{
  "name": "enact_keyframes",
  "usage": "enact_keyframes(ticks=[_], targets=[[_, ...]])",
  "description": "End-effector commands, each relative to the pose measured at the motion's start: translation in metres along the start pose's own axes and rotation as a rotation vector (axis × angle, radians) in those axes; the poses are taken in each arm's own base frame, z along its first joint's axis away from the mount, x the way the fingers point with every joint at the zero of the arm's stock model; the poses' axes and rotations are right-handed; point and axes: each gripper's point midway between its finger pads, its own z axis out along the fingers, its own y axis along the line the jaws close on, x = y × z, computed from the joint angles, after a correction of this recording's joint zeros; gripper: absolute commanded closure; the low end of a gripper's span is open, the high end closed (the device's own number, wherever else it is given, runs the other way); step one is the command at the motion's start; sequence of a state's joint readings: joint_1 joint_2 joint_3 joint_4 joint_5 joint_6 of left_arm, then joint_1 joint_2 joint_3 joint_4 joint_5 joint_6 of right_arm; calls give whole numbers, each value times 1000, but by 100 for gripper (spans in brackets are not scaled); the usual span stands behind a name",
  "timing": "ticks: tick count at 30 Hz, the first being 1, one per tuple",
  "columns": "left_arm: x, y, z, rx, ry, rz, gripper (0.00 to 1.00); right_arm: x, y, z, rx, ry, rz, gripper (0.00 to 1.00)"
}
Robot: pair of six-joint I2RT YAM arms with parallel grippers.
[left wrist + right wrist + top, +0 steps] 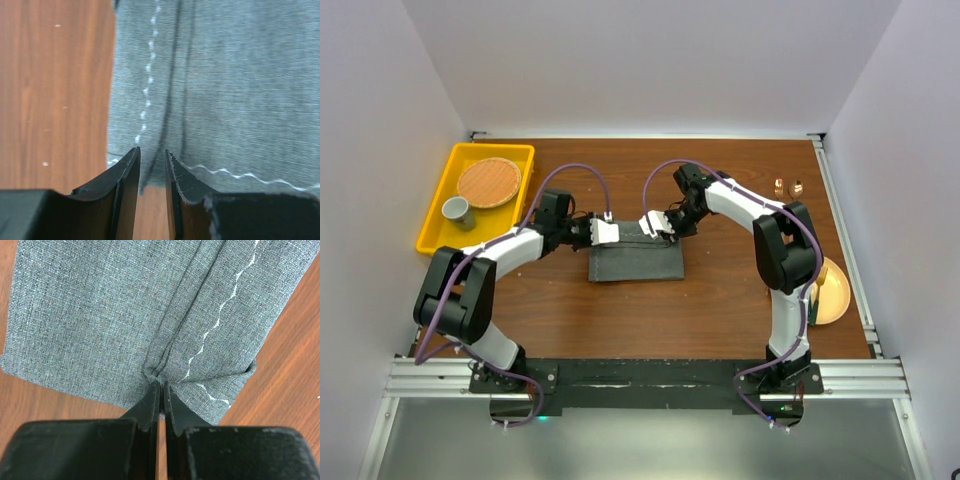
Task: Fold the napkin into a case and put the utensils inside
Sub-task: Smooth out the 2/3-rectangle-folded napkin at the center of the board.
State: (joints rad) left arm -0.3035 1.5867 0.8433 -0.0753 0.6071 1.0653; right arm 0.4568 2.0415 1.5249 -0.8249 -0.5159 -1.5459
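Observation:
The dark grey napkin [636, 262] lies folded into a rectangle at the table's middle, its light stitched hem showing [240, 90] [100, 315]. My left gripper [607, 232] [153, 157] sits at the cloth's far left corner, jaws a little apart, with a cloth edge loose between them. At the cloth's right edge, near the far right corner, my right gripper [652, 225] [161, 387] is shut on a puckered fold of the napkin. Copper-coloured utensils [788, 187] lie at the far right of the table, apart from both grippers.
A yellow tray [435, 225] at the far left holds a round woven mat [489, 182] and a grey cup [456, 210]. A yellow-orange plate [832, 291] sits at the right edge beside the right arm. White walls enclose the table on three sides.

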Motion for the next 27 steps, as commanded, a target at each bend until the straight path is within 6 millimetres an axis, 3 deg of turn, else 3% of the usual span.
enact_keyframes(ticks=[1,12,18,22,27], targets=[[-8,23,4,-73,-20,75,68,-4,-4,-6,12,-13,-16,100],[8,2,17,38,15,97,56,-10,-9,-10,23,-28,-11,100],[12,8,18,-5,35,94,71,-15,-8,-15,28,-43,-14,100],[9,20,16,-64,30,129,74,-20,-6,-19,22,-58,-12,100],[11,18,16,-60,38,165,61,-23,-9,-21,27,-68,-11,100]])
